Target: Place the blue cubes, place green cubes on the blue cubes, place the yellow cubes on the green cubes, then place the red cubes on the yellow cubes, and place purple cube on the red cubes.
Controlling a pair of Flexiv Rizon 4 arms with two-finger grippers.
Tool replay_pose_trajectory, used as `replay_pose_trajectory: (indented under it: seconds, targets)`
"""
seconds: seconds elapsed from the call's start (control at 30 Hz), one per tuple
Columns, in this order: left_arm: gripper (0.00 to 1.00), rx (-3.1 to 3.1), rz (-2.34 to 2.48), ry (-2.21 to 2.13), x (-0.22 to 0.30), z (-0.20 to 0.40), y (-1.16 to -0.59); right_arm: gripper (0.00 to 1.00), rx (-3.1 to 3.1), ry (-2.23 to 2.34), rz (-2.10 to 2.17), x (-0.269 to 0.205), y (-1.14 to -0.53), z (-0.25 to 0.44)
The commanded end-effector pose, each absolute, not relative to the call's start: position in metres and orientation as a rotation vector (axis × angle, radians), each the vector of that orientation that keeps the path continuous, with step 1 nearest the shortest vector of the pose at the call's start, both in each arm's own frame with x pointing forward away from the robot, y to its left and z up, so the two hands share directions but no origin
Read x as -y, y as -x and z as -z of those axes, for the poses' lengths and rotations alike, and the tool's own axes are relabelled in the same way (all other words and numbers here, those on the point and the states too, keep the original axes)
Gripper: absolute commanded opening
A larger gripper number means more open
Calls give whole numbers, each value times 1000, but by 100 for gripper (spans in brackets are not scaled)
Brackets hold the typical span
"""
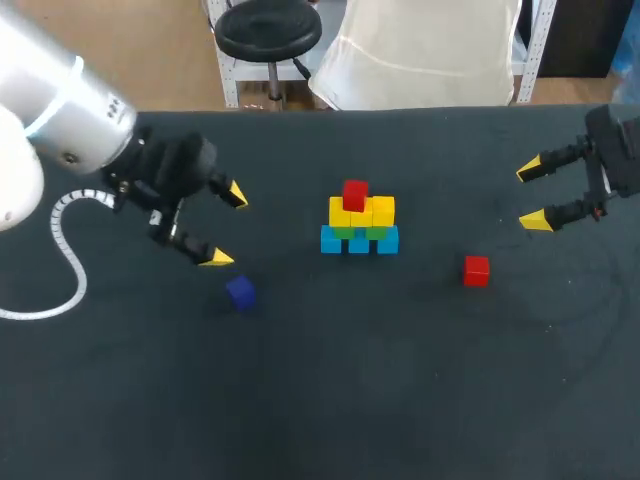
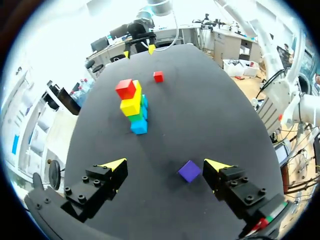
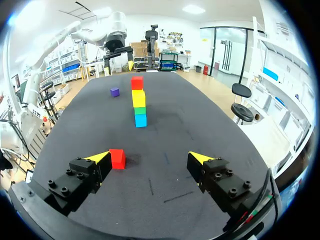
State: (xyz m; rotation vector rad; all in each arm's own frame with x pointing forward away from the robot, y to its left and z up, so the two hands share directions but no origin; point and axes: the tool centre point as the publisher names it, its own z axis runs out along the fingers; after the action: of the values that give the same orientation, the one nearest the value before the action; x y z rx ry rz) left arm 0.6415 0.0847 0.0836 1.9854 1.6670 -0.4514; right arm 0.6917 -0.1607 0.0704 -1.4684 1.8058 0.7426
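Observation:
Mid-table stands a small pyramid [image 1: 359,222]: a row of blue cubes [image 1: 359,241], green cubes [image 1: 358,231] on them, yellow cubes [image 1: 361,212] above, and one red cube [image 1: 355,193] on top. A second red cube [image 1: 476,270] lies alone to its right. A purple cube [image 1: 240,292] lies to its left. My left gripper [image 1: 226,226] hangs open left of the pyramid, with the purple cube [image 2: 189,171] just ahead, near one finger. My right gripper [image 1: 531,195] is open at the right, the loose red cube [image 3: 117,158] beside one fingertip. Neither gripper holds anything.
The black table [image 1: 400,400] is bare in front of the pyramid. My left arm's white coiled cable [image 1: 62,255] loops over the table's left side. The table's far edge [image 1: 420,108] runs behind the pyramid.

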Motion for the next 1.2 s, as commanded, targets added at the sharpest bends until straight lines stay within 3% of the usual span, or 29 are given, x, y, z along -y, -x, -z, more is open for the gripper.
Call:
replay_pose_trajectory:
  seconds: [0.03, 0.57, 1.2]
  targets:
    - [100, -1643, 425, -1978, -91, -89, -640, 100, -1803, 1468, -745, 161, -693, -69]
    - [100, -1628, 425, -2019, -89, -91, -644, 100, -1832, 1549, -655, 164, -687, -72]
    - [100, -1628, 425, -2019, -89, -91, -644, 100, -1942, 1630, -586, 129, -627, -62]
